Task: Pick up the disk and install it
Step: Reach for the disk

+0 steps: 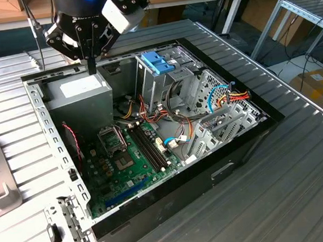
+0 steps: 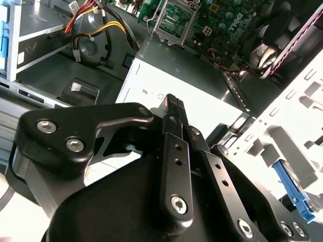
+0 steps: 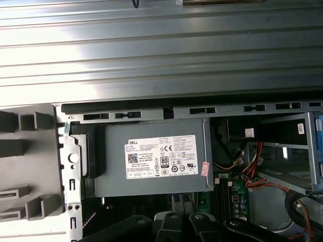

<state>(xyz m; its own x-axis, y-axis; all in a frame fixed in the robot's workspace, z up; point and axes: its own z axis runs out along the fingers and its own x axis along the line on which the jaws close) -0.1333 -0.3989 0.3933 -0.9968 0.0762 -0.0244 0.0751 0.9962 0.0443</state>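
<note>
My gripper (image 1: pixel 92 67) is closed on nothing, just above the power supply (image 1: pixel 80 93); sinking lower would jab it.

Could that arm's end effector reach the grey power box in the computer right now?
Probably yes: the end effector hangs just above the power box, with nothing visible between them.

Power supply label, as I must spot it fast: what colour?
White label on the grey power supply, best in the first wrist view.
</note>
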